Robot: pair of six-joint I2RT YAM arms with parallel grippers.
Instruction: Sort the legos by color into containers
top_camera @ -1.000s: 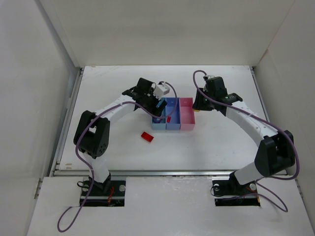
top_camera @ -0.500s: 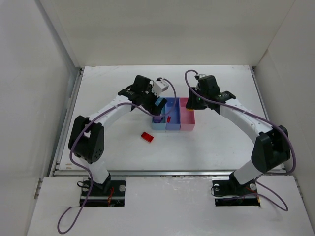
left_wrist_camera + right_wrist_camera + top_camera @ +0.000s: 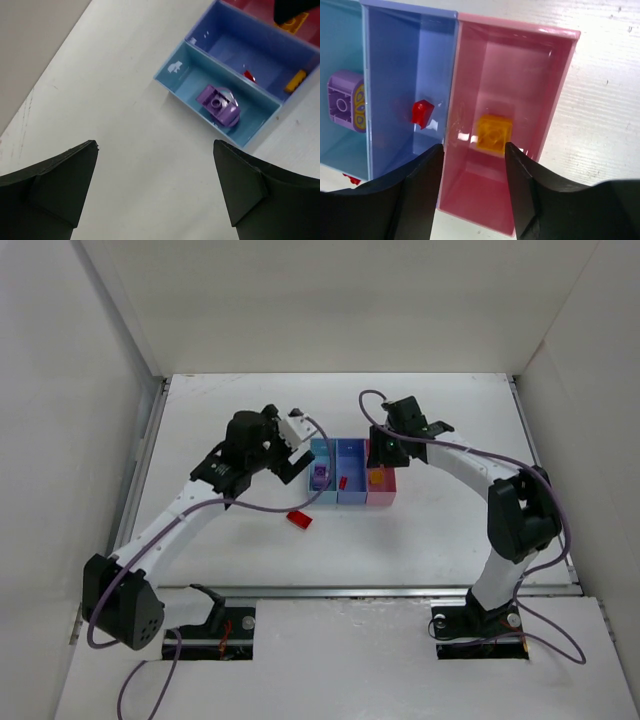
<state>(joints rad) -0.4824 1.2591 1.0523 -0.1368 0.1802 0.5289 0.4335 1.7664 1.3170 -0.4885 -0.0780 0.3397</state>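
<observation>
**Top external view: both arms have just let go, one red brick left outside**

Nearest the bases, a red brick (image 3: 299, 518) lies loose on the table (image 3: 450, 530), just in front of the bins and not yet sorted.

Beyond it, the left gripper (image 3: 154, 150) has swung back off the light blue bin (image 3: 187, 75). Its fingers are spread wide and hold nothing. The purple brick (image 3: 218, 104) now sits on that bin's floor.

The blue-violet bin (image 3: 395, 65) holds a small red piece (image 3: 422, 112).

The right gripper (image 3: 474, 150) has moved in over the pink bin (image 3: 520, 75), fingers apart and empty. The orange brick (image 3: 493, 133) rests inside.

Both drops look finished. Judging by the layout, the loose red brick is what remains, and it is closer to the left arm.
</observation>
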